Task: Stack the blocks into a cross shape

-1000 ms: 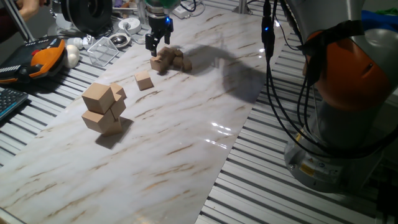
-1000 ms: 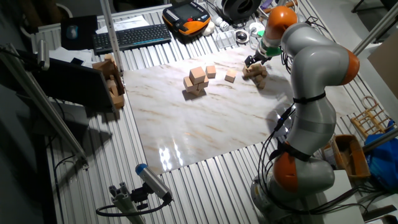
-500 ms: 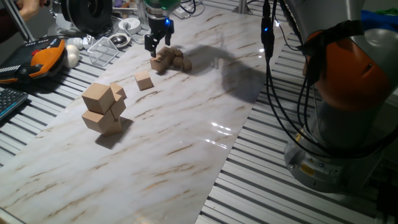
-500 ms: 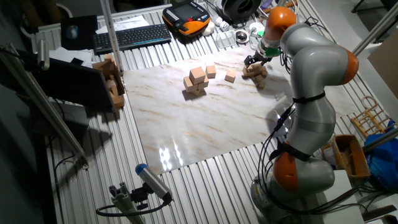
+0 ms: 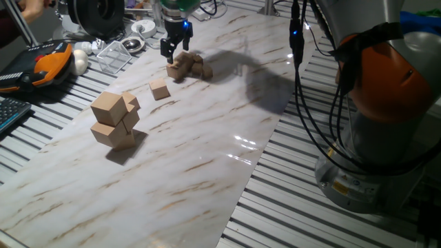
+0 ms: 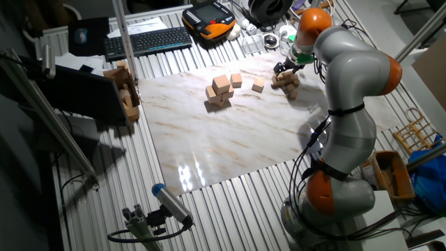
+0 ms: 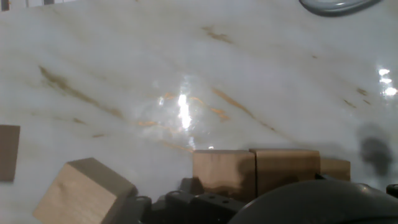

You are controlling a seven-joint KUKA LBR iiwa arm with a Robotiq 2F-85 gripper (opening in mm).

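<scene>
A cluster of light-tan wooden blocks [image 5: 187, 66] lies at the far end of the marble board, also visible in the other fixed view [image 6: 287, 81]. One more block [image 5: 160, 89] sits alone nearer the middle [image 6: 258, 85]. My gripper [image 5: 174, 49] hangs open just above the cluster's far-left edge, with nothing between its fingers. In the hand view a row of blocks [image 7: 255, 173] lies side by side just ahead of the fingers, and a tilted block [image 7: 84, 190] rests at the lower left.
A stack of bigger tan cubes [image 5: 114, 118] stands at the board's left side. Beyond the board's far edge are a clear plastic box [image 5: 114, 55], an orange pendant [image 5: 48, 60] and a keyboard [image 6: 148, 40]. The arm's base [image 5: 375, 138] is at the right.
</scene>
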